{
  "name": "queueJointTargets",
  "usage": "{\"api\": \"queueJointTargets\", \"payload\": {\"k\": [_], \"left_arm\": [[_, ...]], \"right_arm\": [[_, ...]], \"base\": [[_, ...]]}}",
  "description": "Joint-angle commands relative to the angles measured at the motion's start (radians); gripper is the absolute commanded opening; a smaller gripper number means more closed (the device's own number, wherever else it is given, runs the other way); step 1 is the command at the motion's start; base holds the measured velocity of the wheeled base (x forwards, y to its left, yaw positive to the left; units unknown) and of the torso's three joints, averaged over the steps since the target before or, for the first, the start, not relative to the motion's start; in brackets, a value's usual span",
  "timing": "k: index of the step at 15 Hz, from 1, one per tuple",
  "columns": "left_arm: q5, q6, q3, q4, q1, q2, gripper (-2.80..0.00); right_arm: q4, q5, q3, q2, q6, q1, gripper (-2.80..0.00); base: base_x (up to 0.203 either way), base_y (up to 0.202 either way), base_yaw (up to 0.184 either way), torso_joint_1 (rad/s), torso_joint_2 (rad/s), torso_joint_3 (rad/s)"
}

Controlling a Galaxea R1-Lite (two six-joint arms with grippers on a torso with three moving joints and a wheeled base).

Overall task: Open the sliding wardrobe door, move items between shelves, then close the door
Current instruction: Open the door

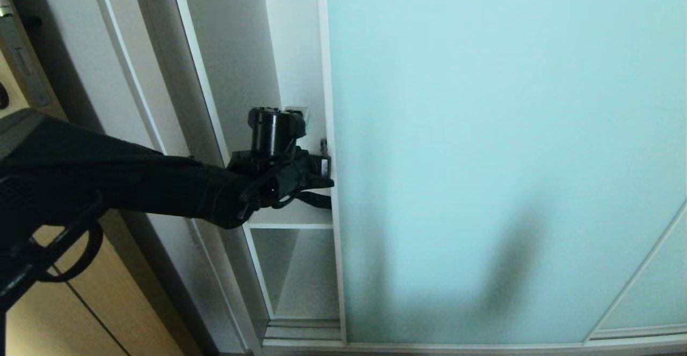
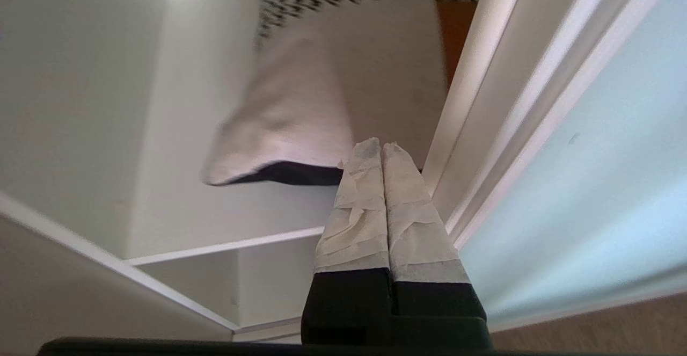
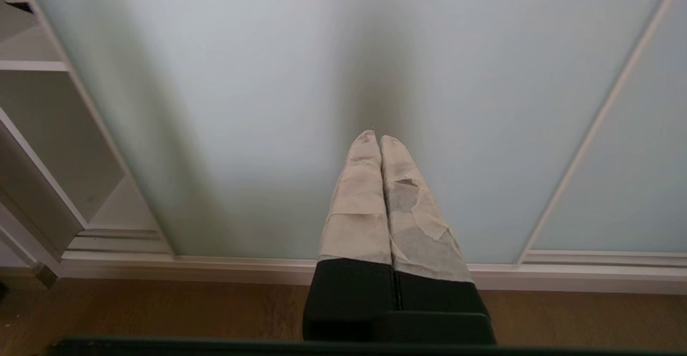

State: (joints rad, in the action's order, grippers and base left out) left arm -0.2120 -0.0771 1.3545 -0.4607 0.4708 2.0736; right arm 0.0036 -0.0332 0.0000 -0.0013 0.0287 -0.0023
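The sliding wardrobe door of frosted aqua glass covers most of the wardrobe, leaving a narrow gap at its left edge. Inside the gap, white shelves span the interior. The patchwork cushion lies on a shelf, partly behind the door frame. The left pincer sits at the door's left edge, clenched and empty, near the cushion's corner. The right pincer is clenched, empty, facing the glass.
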Motion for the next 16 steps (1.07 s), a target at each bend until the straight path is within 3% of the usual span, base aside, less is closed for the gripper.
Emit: {"api": "queueJointTargets", "payload": {"k": [1,10,16], "left_arm": [[-0.011,-0.001,0.014,-0.024,0.048,0.043,-2.80],[-0.084,-0.001,0.127,-0.042,0.206,0.177,-2.80],[-0.133,-0.003,0.201,-0.095,0.274,0.269,-2.80]], "right_arm": [[-0.001,-0.001,0.002,0.001,0.000,0.001,-2.80],[-0.001,-0.001,0.001,0.001,0.000,0.001,-2.80],[-0.001,-0.001,0.001,0.001,0.000,0.001,-2.80]], "base": [[0.000,0.000,0.000,0.000,0.00,0.000],[0.000,0.000,0.000,0.000,0.00,0.000],[0.000,0.000,0.000,0.000,0.00,0.000]]}}
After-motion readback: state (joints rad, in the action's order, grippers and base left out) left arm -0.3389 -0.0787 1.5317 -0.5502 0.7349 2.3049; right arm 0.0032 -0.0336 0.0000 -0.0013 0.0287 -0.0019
